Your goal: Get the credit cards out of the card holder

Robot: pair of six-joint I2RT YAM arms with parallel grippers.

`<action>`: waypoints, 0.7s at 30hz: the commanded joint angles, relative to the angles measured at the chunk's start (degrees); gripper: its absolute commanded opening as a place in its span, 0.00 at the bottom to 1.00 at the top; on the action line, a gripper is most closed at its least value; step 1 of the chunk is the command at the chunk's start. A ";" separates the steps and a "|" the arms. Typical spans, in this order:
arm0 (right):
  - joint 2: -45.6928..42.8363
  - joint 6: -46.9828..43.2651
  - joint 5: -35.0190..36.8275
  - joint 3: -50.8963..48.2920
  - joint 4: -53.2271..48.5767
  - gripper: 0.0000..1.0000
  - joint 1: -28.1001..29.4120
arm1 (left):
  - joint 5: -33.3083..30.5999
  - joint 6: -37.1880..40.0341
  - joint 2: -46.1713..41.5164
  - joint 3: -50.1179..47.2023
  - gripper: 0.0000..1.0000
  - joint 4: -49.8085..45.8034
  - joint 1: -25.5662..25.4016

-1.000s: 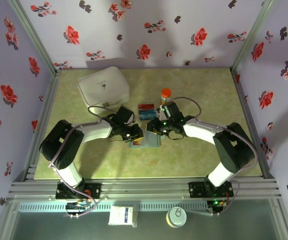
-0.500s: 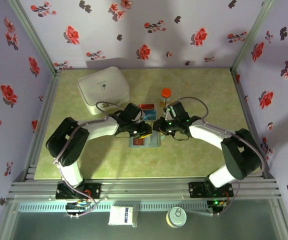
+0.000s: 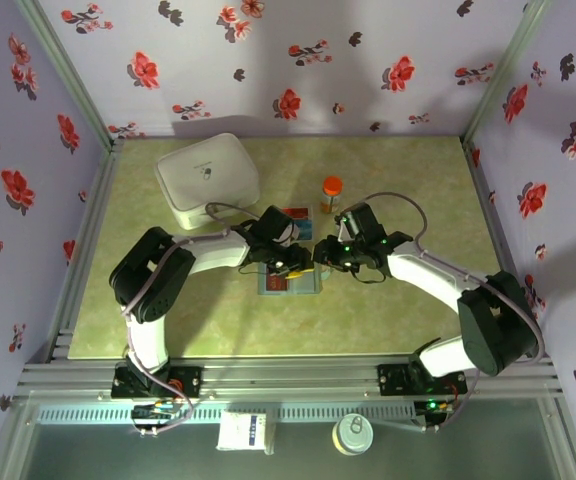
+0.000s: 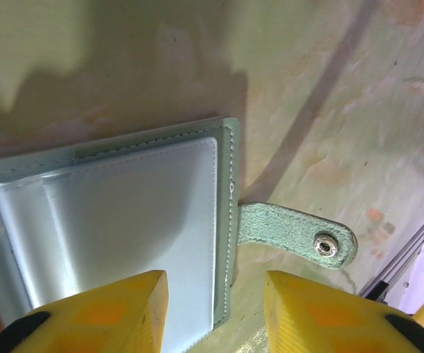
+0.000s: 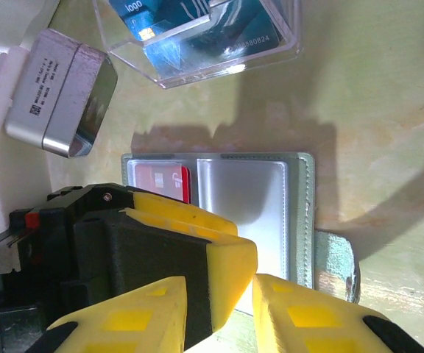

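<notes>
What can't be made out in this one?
Wallet, top view: the left hand and right hand cover its far part; pockets too small to read.
Red card, right wrist view: part hidden by the left hand; how far it is out is unclear.
Wallet's left side, left wrist view: cut off by the frame edge.
Cards in the clear box, right wrist view: cut by the top edge; count unclear.

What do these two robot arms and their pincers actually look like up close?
The left arm and right arm are built alike: smooth white links joined by chunky rounded black joints, with thin greyish cables looping alongside. The left gripper and right gripper each carry two blocky yellow fingers with faint diamond patterning and black at the base.
</notes>
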 commanded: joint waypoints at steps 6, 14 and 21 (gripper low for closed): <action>3.98 -0.07 -1.93 2.76 1.07 0.30 0.45 | -0.10 1.02 -4.90 -3.22 0.38 -0.53 2.79; 10.16 0.36 -2.53 7.39 1.65 0.29 4.03 | -0.92 2.66 -10.32 -9.17 0.33 -1.26 7.12; 16.19 1.15 -3.23 11.25 2.07 0.28 7.41 | -2.47 4.33 -13.45 -13.76 0.25 -3.83 10.72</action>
